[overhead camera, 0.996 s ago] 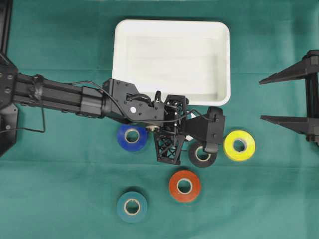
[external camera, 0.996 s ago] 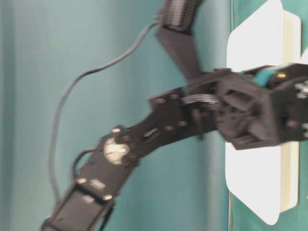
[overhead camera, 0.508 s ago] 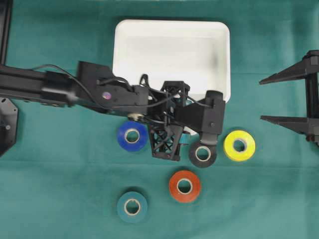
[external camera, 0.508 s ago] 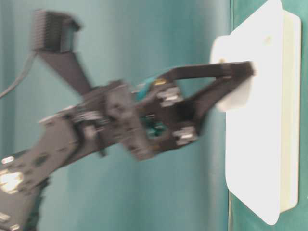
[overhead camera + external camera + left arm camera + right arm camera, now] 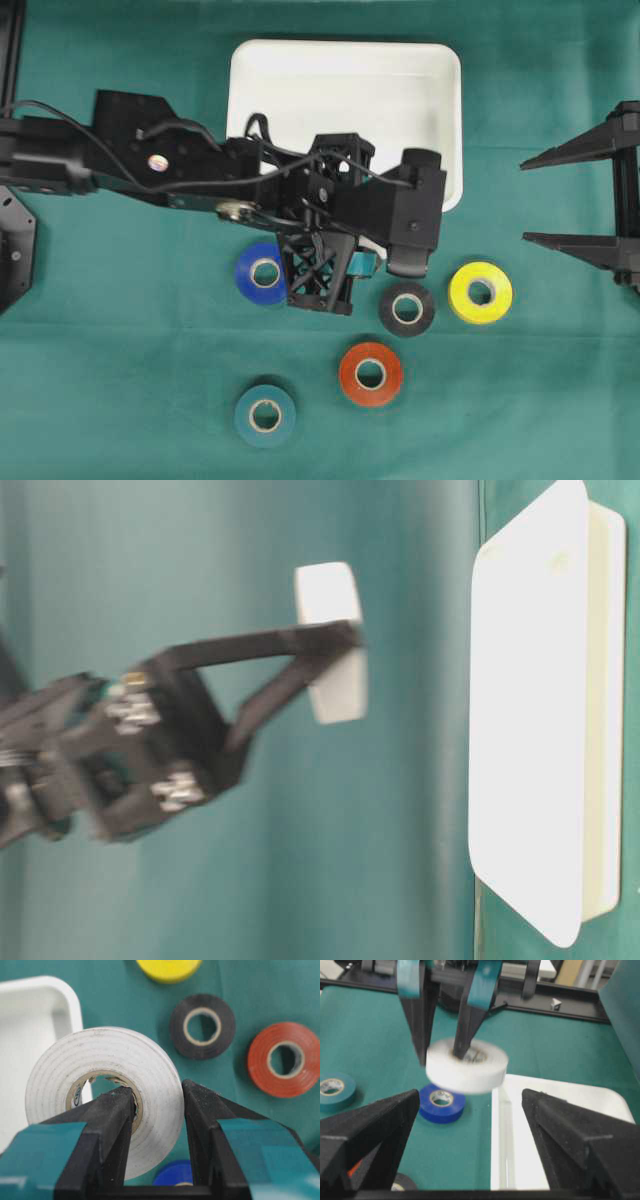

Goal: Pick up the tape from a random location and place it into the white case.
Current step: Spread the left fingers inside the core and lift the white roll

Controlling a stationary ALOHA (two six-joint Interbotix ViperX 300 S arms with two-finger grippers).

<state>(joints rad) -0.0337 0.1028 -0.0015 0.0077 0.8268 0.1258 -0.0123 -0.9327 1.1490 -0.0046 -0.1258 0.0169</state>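
Since a second ago the left arm [image 5: 200,180] has lifted. The white tape roll [image 5: 105,1092] came up with it, so the black roll [image 5: 407,307] it was hovering over is now fully uncovered on the tabletop [image 5: 520,400].

Where the tape is right now: hanging in the air in the left gripper [image 5: 155,1110], just off the near corner of the white case [image 5: 345,110], not over the inside yet as far as I can tell. The right-wrist view shows it floating above the cloth next to the case rim, with the blue roll [image 5: 441,1102] lying below and behind it.

What could go wrong: the grip is only on one side of the ring, one finger poked through the core and the other on the outer face, so the roll could swing or pivot if the arm moves fast, and both side views are already blurry. If it lets go too early the roll lands on the rim or the cloth and could roll off. It's carried roughly flat, but it might still bounce or roll around inside the case.

Fingers: the left ones [image 5: 112,1125] are closed down tight, pinching the roll's wall. The right gripper [image 5: 470,1135] is spread wide, holding nothing, parked well off to the side.
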